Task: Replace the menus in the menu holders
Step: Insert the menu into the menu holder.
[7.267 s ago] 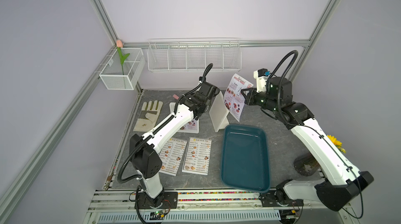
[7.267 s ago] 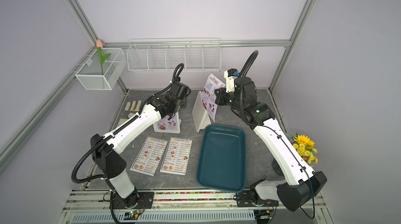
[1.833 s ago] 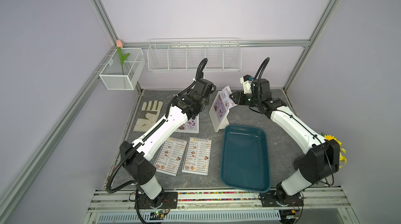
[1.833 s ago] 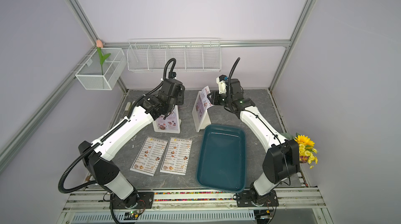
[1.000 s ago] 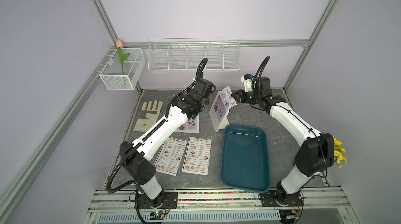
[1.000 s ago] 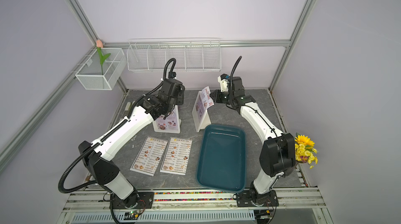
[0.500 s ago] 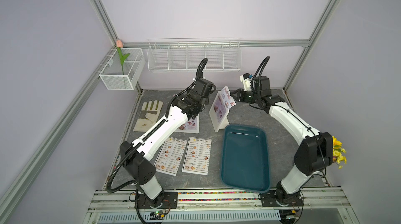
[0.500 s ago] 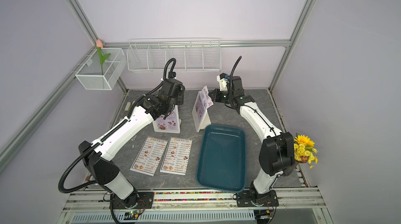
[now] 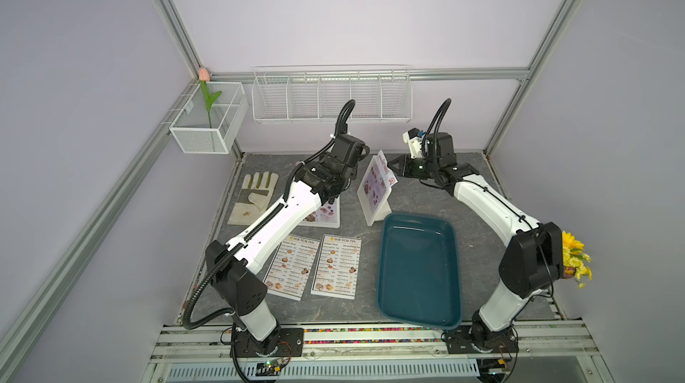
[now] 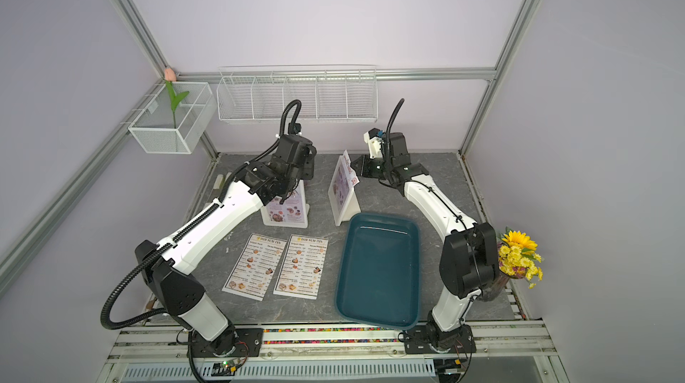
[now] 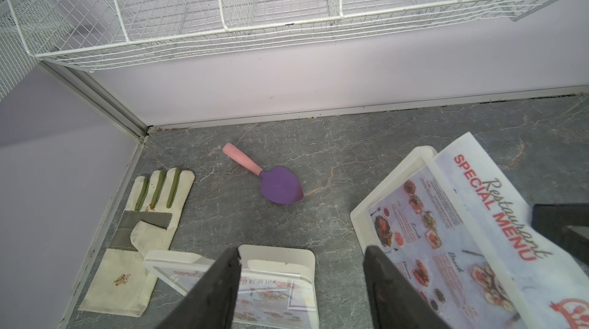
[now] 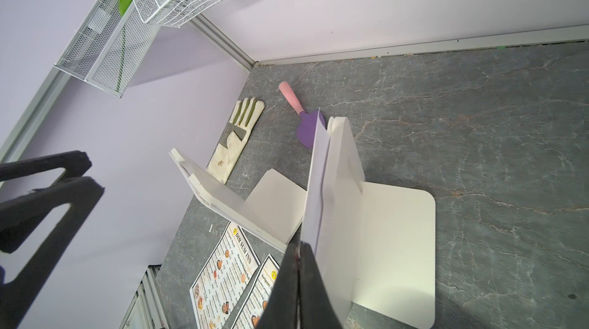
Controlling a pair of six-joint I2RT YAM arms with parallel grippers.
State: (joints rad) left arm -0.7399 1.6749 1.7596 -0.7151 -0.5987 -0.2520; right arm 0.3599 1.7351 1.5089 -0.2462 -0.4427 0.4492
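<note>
The SPECIAL MENU sheet [image 9: 375,182] sits in the right holder [image 9: 380,212] mid-table. Its long axis stands up, leaning back with the slope, and the red heading end pokes above the rim. Our right gripper [image 9: 390,166] is pinched tight on that top edge. The left holder [image 10: 283,222] has the other special menu [image 10: 285,210], with our left gripper [image 11: 302,249] above it, jaws wide and holding nothing. One DIM SUM INN sheet [image 9: 293,268] and its twin [image 9: 338,270] lie flat in front, headings toward the back wall. The teal tray [image 9: 419,270] sits just beside them, and there's a tulip [image 9: 211,99] in the mesh box [image 9: 200,142]

Dim Sum menus [image 9: 336,270] flat; special menu [image 9: 375,186] (partly out) in holder [image 9: 380,211].
</note>
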